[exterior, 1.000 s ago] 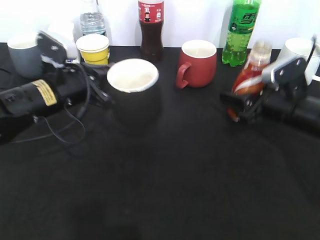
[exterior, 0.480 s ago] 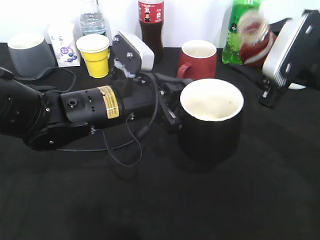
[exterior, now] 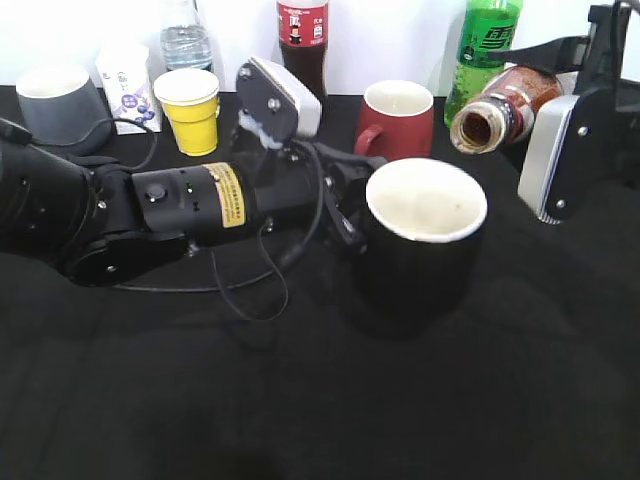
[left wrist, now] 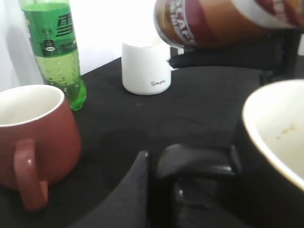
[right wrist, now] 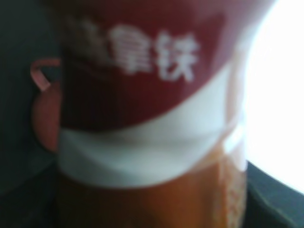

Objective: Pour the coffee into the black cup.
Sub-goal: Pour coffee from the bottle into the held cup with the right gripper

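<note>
In the exterior view, the black cup (exterior: 425, 245) is held in the air over the bench at centre right, the left end effector (exterior: 345, 205) pinching its handle side; the handle itself is hidden. At upper right the coffee bottle (exterior: 500, 108) lies tipped, its open mouth above the cup's far rim, and its rear is hidden behind the right end effector (exterior: 560, 110).

The left wrist view cuts off the cup (left wrist: 278, 156) at right and the bottle (left wrist: 228, 21) at top.

The right wrist view is a blur of bottle label (right wrist: 147, 104); I cannot tell how that end effector's jaws stand.
</note>
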Robot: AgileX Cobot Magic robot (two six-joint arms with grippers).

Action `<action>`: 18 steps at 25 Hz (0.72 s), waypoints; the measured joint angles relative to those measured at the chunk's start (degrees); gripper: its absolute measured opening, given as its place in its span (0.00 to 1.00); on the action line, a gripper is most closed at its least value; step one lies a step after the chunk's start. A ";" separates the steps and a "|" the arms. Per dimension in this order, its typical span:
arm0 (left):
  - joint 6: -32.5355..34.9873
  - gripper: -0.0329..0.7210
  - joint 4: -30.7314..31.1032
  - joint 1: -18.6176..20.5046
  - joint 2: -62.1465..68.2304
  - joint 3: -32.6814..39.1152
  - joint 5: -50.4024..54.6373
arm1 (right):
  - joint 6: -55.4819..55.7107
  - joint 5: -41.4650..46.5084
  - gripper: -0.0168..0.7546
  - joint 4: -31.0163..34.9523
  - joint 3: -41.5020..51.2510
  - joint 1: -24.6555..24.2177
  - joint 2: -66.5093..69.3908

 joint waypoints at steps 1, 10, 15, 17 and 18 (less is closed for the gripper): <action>0.00 0.10 1.60 0.00 0.00 0.00 0.00 | -0.20 0.00 0.71 0.00 0.00 0.00 0.00; 0.00 0.10 3.79 -0.54 0.00 0.00 -0.20 | -7.20 0.00 0.71 0.00 0.00 0.00 0.00; 0.00 0.10 3.79 -0.54 0.00 -0.04 -0.20 | -8.11 -0.79 0.71 0.00 0.00 0.00 0.00; 0.00 0.10 3.79 -0.54 0.00 -0.04 -0.20 | -8.29 -2.76 0.71 0.16 0.00 0.00 0.00; 0.00 0.10 3.79 -0.54 0.00 -0.04 -0.20 | -8.36 -3.13 0.71 0.23 0.00 0.00 0.00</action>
